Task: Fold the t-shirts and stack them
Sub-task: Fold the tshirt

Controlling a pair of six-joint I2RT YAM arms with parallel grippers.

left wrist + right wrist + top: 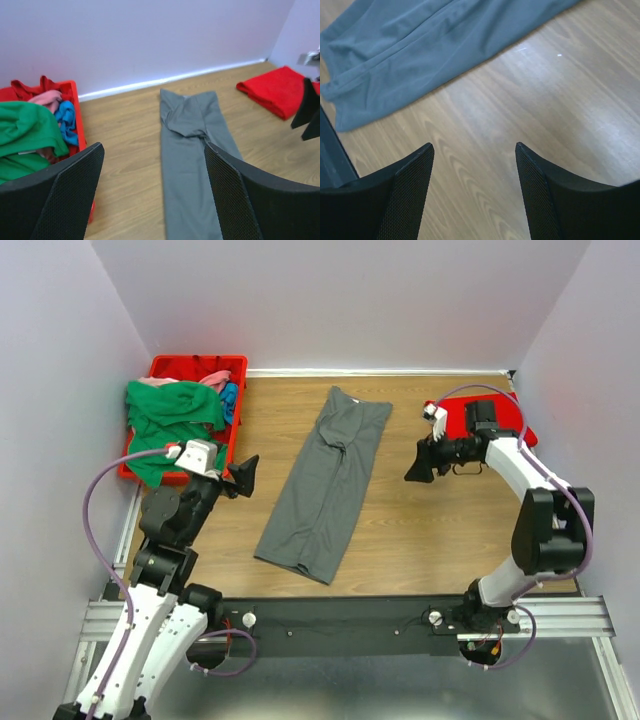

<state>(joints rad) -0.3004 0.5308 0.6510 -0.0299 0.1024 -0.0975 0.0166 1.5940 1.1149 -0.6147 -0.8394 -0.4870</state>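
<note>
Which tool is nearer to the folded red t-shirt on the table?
Right. The right tool hangs just beside the red t-shirt; the left tool is beyond the grey t-shirt, near the red bin.

A robot test cell in a lab: bare pale walls (350, 300) box in a wood-grain tabletop (420, 530) beneath the left gripper (247, 475) and right gripper (418, 468). Behind them, an aluminium rail (560, 618) holds the arm bases (478, 612), with purple cables (86, 508) looping loose.

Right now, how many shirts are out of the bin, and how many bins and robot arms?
Shirts out of the bin: 2, the dark grey shirt and the red shirt
Bins: 1, the red bin
Robot arms: 2, left arm and right arm
Total: 5
</note>
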